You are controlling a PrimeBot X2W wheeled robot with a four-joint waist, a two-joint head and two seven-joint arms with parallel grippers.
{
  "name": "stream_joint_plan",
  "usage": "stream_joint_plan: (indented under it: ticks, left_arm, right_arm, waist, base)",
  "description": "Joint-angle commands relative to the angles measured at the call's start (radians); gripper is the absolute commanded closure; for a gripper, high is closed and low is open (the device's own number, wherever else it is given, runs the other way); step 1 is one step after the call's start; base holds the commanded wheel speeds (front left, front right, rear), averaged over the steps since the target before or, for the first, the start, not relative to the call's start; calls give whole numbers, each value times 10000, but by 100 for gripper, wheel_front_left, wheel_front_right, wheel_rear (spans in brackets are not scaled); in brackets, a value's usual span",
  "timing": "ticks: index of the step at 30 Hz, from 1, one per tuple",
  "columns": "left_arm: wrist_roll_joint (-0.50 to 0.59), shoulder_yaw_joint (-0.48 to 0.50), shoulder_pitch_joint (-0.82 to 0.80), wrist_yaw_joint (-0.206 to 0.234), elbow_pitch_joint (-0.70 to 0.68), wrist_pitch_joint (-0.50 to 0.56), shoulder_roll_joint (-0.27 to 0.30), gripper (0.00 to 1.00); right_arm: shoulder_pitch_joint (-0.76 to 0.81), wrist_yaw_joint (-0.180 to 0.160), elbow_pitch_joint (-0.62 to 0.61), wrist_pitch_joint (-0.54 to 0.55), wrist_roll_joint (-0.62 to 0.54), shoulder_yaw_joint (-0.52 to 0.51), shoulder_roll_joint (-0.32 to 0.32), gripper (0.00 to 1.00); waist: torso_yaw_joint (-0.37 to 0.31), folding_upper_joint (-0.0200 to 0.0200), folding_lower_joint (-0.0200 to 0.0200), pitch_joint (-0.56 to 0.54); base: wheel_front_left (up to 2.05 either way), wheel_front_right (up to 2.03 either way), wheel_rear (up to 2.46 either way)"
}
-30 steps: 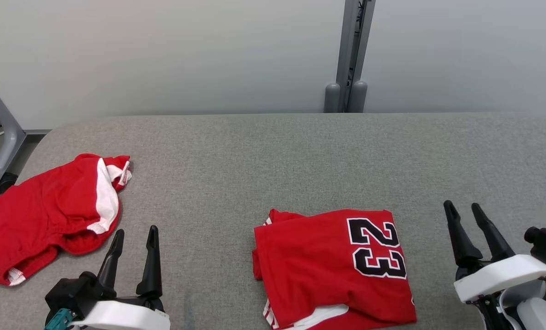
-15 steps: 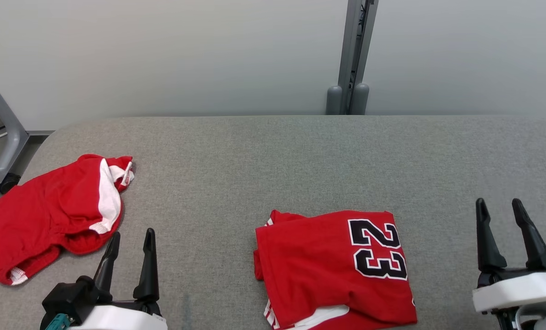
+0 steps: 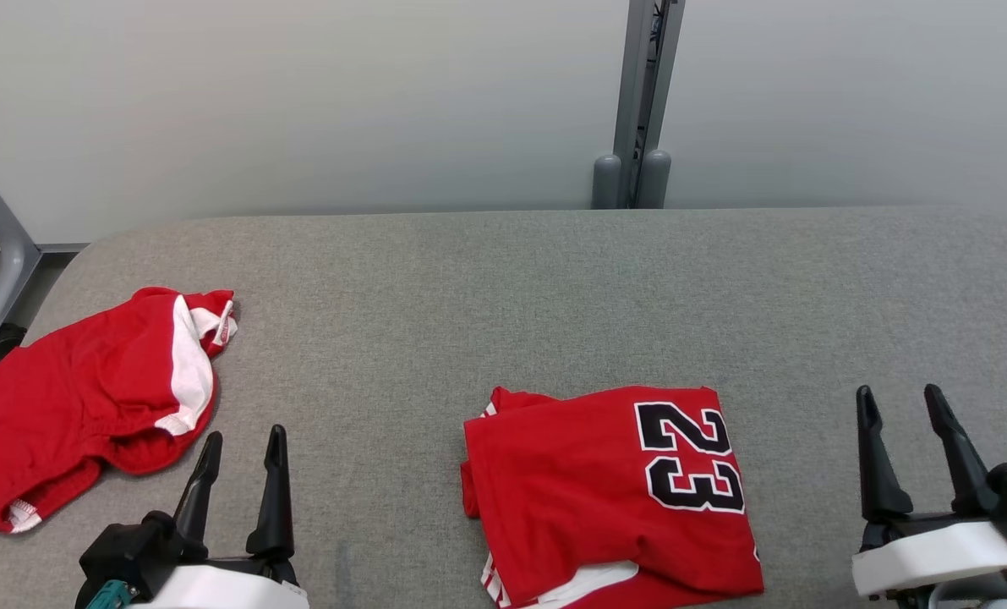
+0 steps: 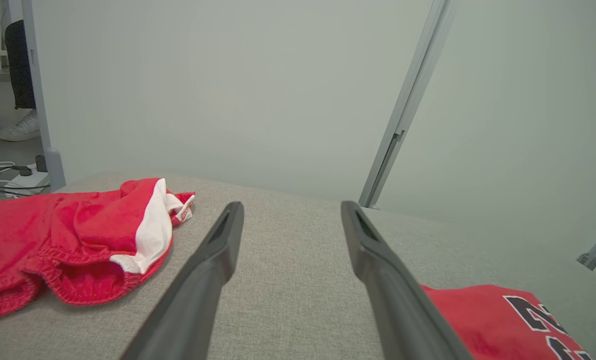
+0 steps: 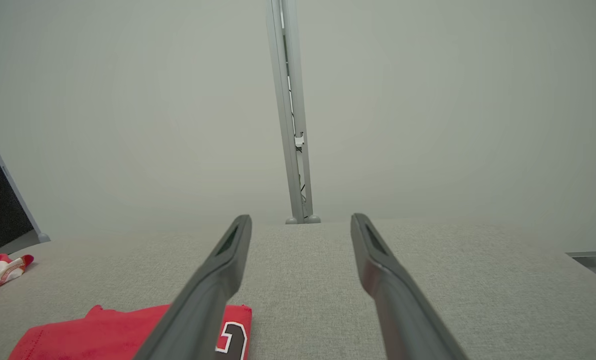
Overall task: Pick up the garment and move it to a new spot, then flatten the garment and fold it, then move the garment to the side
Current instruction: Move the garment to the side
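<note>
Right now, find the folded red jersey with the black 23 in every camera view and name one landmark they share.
Head view: the folded red jersey with the black 23 lies low, right of centre.
Left wrist view: the jersey sits in the bottom right corner.
Right wrist view: the jersey sits at the bottom left edge.
Shared landmark: the upright grey metal post at the far side, seen in all three views.
</note>
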Motion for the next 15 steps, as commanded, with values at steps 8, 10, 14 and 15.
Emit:
stream_joint_plan:
  ticks: [8, 10, 14, 15]
  left_arm:
    - [47, -35, -174, -39, 89, -14, 33, 0]
    - [36, -113, -226, -48, 120, -14, 30, 0]
    - [35, -193, -376, -63, 187, -14, 33, 0]
    - [39, -226, -397, -71, 206, -14, 31, 0]
  right_arm:
    - [-844, 1, 2076, 1101, 523, 1564, -199, 0]
    - [-1294, 0, 2864, 1674, 1075, 1793, -129, 0]
    - [-2144, 3, 4333, 3021, 2200, 2059, -20, 0]
    - [-2383, 1, 4583, 3209, 2362, 2055, -30, 0]
  waist:
    - [-35, 0, 0, 80]
    - [-13, 0, 0, 115]
    - [119, 0, 0, 208]
    - [165, 0, 0, 228]
  base:
    - [0, 0, 0]
    - [0, 0, 0]
    - [0, 0, 0]
    - [0, 0, 0]
